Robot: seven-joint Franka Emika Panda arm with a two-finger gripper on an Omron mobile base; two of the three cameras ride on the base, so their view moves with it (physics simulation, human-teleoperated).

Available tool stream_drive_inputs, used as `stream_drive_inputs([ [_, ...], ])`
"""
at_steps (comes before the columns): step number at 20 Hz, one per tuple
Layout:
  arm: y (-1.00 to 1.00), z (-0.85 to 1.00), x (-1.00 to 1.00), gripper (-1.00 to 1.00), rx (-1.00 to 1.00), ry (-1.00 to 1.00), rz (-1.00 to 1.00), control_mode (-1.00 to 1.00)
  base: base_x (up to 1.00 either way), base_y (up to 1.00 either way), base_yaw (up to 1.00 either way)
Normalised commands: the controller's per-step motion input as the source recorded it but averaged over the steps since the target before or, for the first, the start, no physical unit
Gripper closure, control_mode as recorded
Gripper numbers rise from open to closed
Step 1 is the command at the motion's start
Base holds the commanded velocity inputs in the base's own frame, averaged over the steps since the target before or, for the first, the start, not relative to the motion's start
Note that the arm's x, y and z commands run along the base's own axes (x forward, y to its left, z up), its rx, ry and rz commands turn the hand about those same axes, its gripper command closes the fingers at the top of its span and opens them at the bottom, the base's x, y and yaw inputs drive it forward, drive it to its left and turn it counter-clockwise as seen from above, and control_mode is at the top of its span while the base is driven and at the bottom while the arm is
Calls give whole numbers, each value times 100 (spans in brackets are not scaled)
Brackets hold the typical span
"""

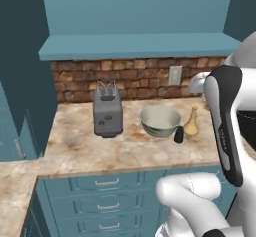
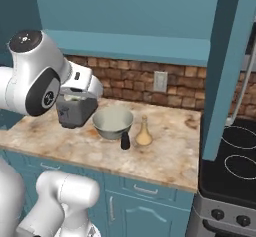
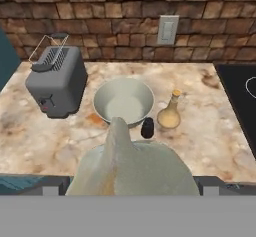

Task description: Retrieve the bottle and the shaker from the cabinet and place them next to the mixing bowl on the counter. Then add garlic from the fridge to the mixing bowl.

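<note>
- We see the gripper [image 3: 132, 183] clamped on the garlic [image 3: 132, 163]; the pale bulb sits between its 2 dark fingers, above the counter's [image 3: 212, 136] front edge.
- The mixing bowl [image 3: 123, 101] stands mid-counter, with the shaker [image 3: 147, 128] touching its rim and the bottle [image 3: 169, 113] just beside it.
- A grey toaster [image 3: 56, 81] stands left of the bowl, apart.
- Bare counter lies between the bottle and the black stove [image 3: 240, 98].
- The cabinet [image 1: 140, 45] shelf overhangs the brick wall.
</note>
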Motion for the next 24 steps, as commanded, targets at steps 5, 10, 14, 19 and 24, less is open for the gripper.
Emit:
stream_drive_inputs([
  [5, 0, 0, 0, 100, 0, 0, 0, 100, 51, 14, -32],
  [10, 0, 0, 0, 100, 0, 0, 0, 100, 12, 7, -15],
  [14, 0, 0, 0, 100, 0, 0, 0, 100, 0, 0, 0],
  [19, 0, -5, -6, 100, 0, 0, 0, -100, -14, 0, 0],
  [24, 18, -66, -29, 100, 3, 0, 0, -100, 0, 0, 0],
])
